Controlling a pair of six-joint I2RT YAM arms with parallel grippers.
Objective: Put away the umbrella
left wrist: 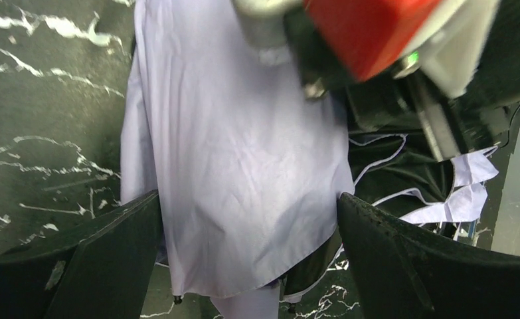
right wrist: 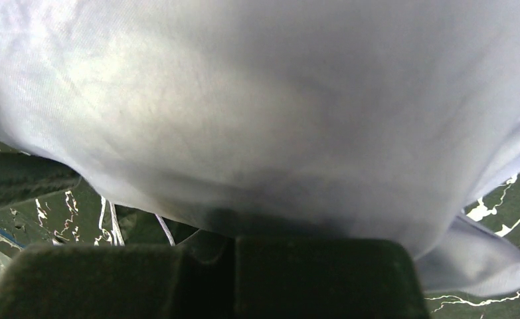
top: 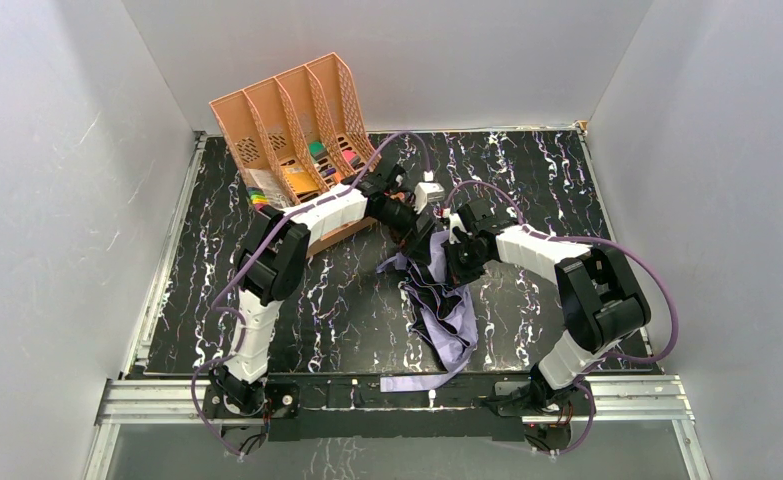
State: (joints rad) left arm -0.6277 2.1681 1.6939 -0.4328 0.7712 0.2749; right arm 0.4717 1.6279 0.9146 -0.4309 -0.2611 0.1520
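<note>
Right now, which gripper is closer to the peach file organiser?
Left. The left gripper, open around the umbrella, is just right of the file organiser; the right gripper, shut on the umbrella, lies farther right.

1. I see the file organiser (top: 289, 125) standing at the far left of the bench (top: 547, 190).
2. The umbrella (top: 447, 310) lies mid-bench, right of the organiser, and its strap (top: 417, 381) trails to the near edge.
3. My left gripper (top: 419, 222) and right gripper (top: 455, 250) are side by side at the umbrella's far end.
</note>
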